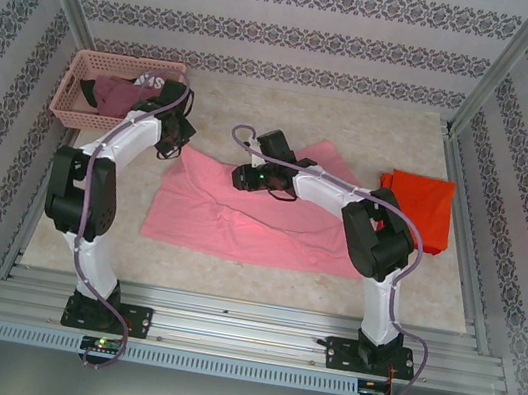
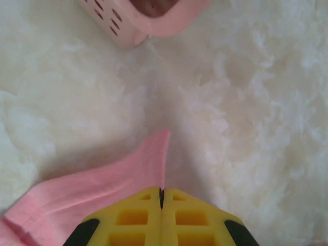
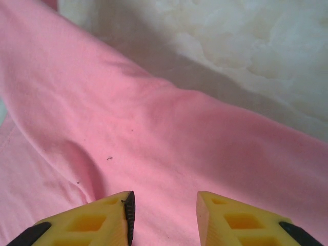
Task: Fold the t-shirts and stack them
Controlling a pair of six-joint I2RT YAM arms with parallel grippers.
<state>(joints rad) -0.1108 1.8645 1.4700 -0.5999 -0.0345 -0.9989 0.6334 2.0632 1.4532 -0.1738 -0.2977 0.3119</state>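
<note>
Salmon-pink t-shirt (image 1: pixel 239 224) is spread out flat, a bit rumpled. At its far-left corner the left gripper (image 1: pixel 173 147) has its yellow fingers (image 2: pixel 133 220) clenched tight on the fabric edge. The right gripper (image 1: pixel 243 176) is over the shirt's far-middle area, jaws apart, just cloth underneath. The orange-red t-shirt (image 1: pixel 419 208) lies folded off its right side, and the pink basket (image 1: pixel 73 95) sits past the far-left corner.

Overhead from behind; both wrists close, only the left gripping the pink tee (image 1: pixel 229 224).
</note>
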